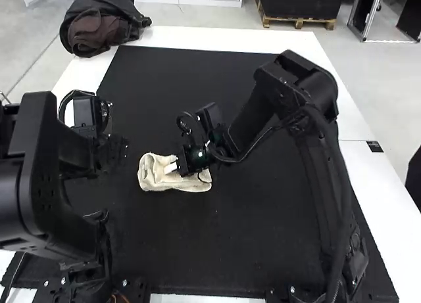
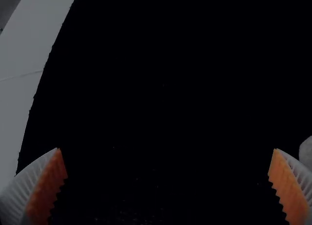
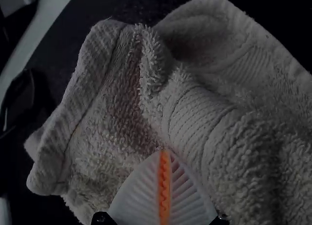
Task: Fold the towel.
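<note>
Currently, cream towel [image 1: 152,177] lies rumpled on black mat [image 1: 230,250] covering worktop [image 1: 378,175], between arms; right gripper [image 1: 172,167] at towel, fingers pressed together; left gripper [image 1: 113,152] over mat, fingers spread wide

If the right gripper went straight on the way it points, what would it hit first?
The towel, just ahead of the right gripper; they may already touch, though depth is unclear.

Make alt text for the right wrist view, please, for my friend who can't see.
A fuzzy, pale towel lies rumpled on a dark surface, with ribbed bands and sewn edges. Over it, the right gripper has its two white, ribbed fingers shut, orange pads together.
</note>
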Available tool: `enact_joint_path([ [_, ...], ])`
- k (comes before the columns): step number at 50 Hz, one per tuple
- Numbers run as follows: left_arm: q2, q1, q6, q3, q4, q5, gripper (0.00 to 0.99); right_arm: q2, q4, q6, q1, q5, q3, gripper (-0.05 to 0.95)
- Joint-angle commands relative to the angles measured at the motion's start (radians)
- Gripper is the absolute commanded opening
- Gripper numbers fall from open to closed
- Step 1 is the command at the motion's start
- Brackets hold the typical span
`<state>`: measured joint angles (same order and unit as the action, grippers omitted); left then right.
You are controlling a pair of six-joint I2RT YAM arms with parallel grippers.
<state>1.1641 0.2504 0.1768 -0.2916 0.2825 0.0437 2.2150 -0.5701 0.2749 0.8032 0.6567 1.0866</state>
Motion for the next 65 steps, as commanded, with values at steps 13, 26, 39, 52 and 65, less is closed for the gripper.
enact_joint_path([
  [13, -0.018, 0.003, -0.025, -0.009, 0.011, -0.016, 0.969, 0.049, -0.089, 0.021, 0.016, 0.012, -0.03, -0.02],
  [26, -0.061, 0.003, -0.037, -0.078, -0.057, -0.018, 0.969, -0.19, -0.088, 0.095, -0.036, 0.014, -0.05, -0.02],
  [39, -0.135, -0.043, -0.06, -0.218, -0.166, -0.024, 0.969, -0.457, 0.007, 0.119, -0.171, 0.008, -0.013, -0.02],
  [52, -0.218, -0.215, -0.16, -0.351, -0.273, -0.015, 0.967, -0.761, 0.099, 0.141, -0.318, -0.017, -0.016, -0.02],
  [65, -0.32, -0.304, -0.181, -0.423, -0.348, 0.015, 0.967, -1.065, 0.13, 0.181, -0.481, -0.019, -0.086, -0.02],
])
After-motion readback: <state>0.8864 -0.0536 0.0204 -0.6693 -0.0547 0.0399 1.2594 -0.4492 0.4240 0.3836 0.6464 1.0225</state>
